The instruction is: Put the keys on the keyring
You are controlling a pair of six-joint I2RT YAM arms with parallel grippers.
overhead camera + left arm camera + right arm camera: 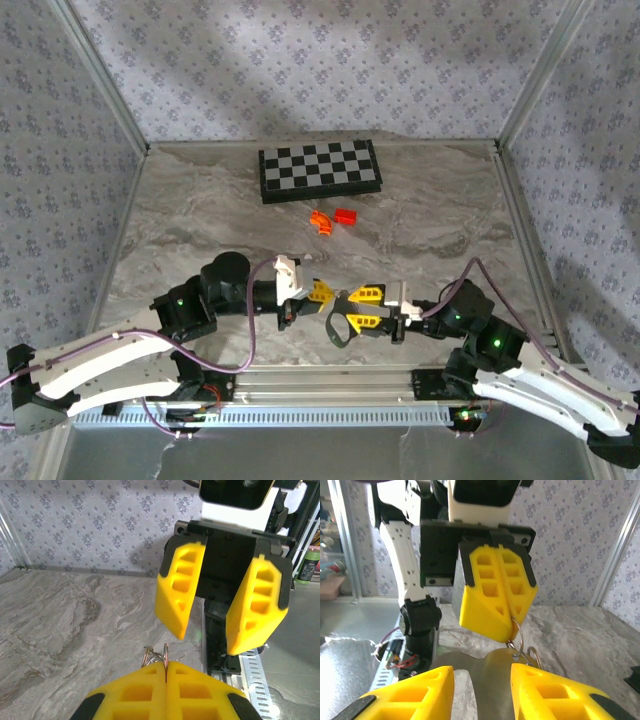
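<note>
The keyring (judged light, stiff, slippery) is pinched edgewise at the tips of the left gripper; the right gripper is parted.

Work surface: a flat grey marbled stone-look table, veined in lighter and darker grey. A ribbed silver metal rail runs across its near edge.

Items lying directly on it:
1. A black-and-white rectangular checkerboard, lying flat near the far edge at about mid-width.
2. A small orange curved plastic piece, just in front of the board.
3. A small red rectangular block, just to the right of the curved piece; contact between the two cannot be determined.
</note>
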